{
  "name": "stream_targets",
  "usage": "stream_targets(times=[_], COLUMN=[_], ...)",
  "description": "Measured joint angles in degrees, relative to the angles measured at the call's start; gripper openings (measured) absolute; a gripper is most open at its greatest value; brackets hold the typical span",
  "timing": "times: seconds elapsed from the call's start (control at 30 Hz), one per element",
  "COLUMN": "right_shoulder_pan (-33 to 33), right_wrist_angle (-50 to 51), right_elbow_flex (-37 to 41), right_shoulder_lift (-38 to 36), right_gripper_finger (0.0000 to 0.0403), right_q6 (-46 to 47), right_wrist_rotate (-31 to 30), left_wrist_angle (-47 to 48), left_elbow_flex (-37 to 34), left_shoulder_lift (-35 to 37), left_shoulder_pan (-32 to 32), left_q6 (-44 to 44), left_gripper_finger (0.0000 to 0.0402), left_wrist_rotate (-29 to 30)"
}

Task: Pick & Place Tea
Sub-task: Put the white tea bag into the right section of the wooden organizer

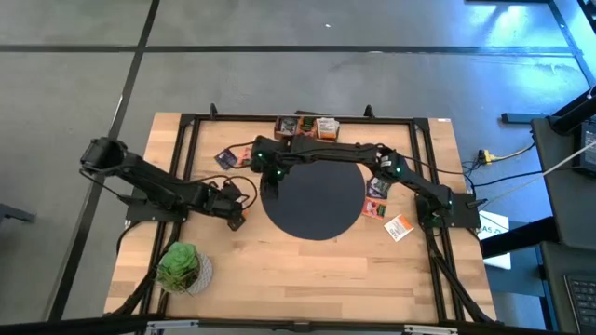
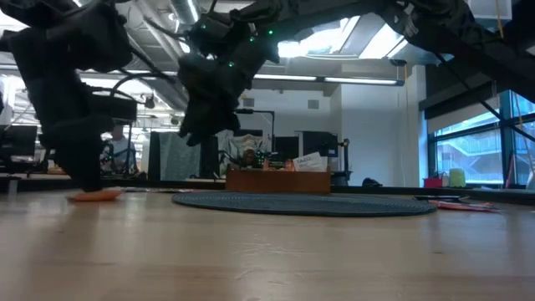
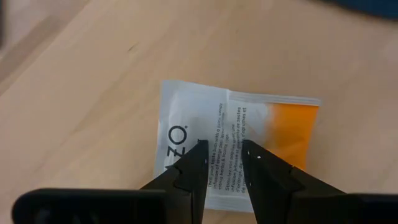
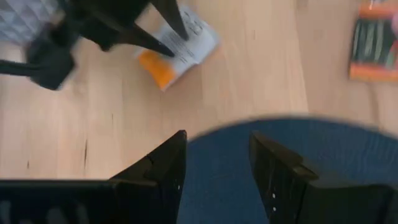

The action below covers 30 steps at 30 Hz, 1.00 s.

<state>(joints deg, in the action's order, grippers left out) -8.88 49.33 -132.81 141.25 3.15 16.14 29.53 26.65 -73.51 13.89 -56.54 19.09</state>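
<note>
A white and orange tea packet (image 3: pixel 249 124) lies flat on the wooden table, left of the black round mat (image 1: pixel 312 200). My left gripper (image 3: pixel 225 152) stands open right over the packet's white part, pointing steeply down; the right wrist view shows it (image 4: pixel 165 25) at the same packet (image 4: pixel 180 53). My right gripper (image 4: pixel 217 155) hangs open with nothing between its fingers, above the mat's left edge (image 4: pixel 280 143), at the end of its long reach (image 1: pixel 267 177). The low view shows the packet's orange edge (image 2: pixel 96 196) below my left gripper. My left gripper's fingertips (image 3: pixel 199 155) come from above onto the white half of the packet (image 3: pixel 186 118), which lies flat on the table. I cannot tell whether they touch it or stand just above it.
More tea packets lie left of the mat's far side (image 1: pixel 226 158) and to its right (image 1: pixel 377 191), (image 1: pixel 399 226). A small wooden box with packets (image 1: pixel 307 126) stands at the far edge. A green plant (image 1: pixel 182 265) sits near the front left corner.
</note>
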Motion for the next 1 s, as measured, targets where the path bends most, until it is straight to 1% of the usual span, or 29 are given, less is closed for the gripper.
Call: stream_targets(times=[0.13,0.27,0.33,0.5,0.73,0.87,1.0], right_shoulder_pan=[0.0,0.8,1.3,3.2,7.1,8.8,9.5], right_wrist_angle=[3.6,3.8,2.8,-0.5,-8.3,-11.7,-13.5], right_elbow_flex=[0.3,3.6,5.3,11.5,16.3,18.3,19.4], right_shoulder_lift=[0.1,0.2,0.1,0.2,0.0,-0.2,-0.3], right_gripper_finger=[0.0173,0.0173,0.0173,0.0173,0.0173,0.0173,0.0173], right_q6=[1.1,1.7,3.1,8.7,14.5,17.9,20.8], right_wrist_rotate=[0.0,0.1,1.3,6.1,6.4,6.6,6.9], left_wrist_angle=[-5.7,-12.8,-16.1,-24.4,-36.1,-38.6,-39.0], left_elbow_flex=[0.0,0.0,-0.1,-0.1,0.1,0.2,0.2], left_shoulder_lift=[-1.7,-2.9,-3.7,-7.3,-14.8,-16.9,-17.0], left_shoulder_pan=[0.8,3.5,5.3,9.1,12.4,12.8,12.8], left_q6=[4.6,10.5,12.5,12.5,12.3,11.6,12.2], left_gripper_finger=[0.0095,0.0095,0.0095,0.0095,0.0095,0.0095,0.0095], left_wrist_rotate=[-1.1,-2.5,-3.2,-2.7,-1.5,-0.7,-0.1])
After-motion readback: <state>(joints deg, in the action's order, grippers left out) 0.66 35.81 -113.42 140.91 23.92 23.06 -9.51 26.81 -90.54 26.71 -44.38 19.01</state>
